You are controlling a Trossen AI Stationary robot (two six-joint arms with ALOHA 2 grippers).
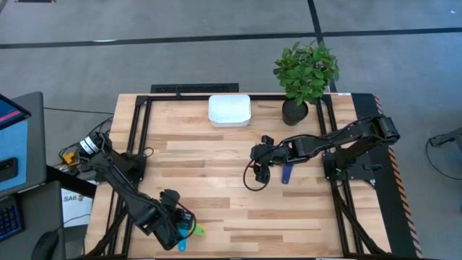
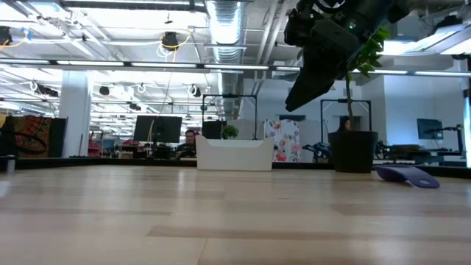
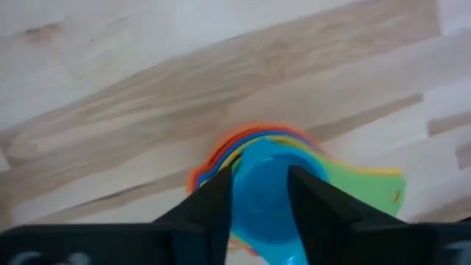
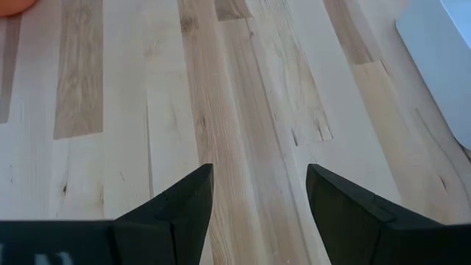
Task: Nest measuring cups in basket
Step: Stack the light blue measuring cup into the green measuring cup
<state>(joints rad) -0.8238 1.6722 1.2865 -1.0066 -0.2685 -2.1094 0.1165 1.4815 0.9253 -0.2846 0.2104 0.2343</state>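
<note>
A nested stack of measuring cups (image 3: 294, 165) sits below my left gripper's (image 3: 261, 199) fingers near the table's near left edge, with light blue on top and green, yellow and orange rims beneath. The high view shows the same cups (image 1: 189, 231) beside that gripper (image 1: 177, 227). A dark blue cup (image 1: 286, 173) lies alone on the wood, also seen in the low view (image 2: 406, 175). My right gripper (image 1: 261, 167) hovers open just left of it, raised above the table (image 2: 313, 73). The white basket (image 1: 229, 110) stands at the far edge. My left gripper hovers above the light blue cup's bowl (image 3: 261, 184), its two fingers opening. The other cups fan out beneath it. I cannot tell whether the stack is lifted clear or rests on the table.
A potted plant in a black pot (image 1: 294, 112) stands right of the basket at the far edge. Bare wood lies below my right gripper (image 4: 257, 199), with the basket's corner (image 4: 441, 37) ahead of it. The table's middle is bare wood.
</note>
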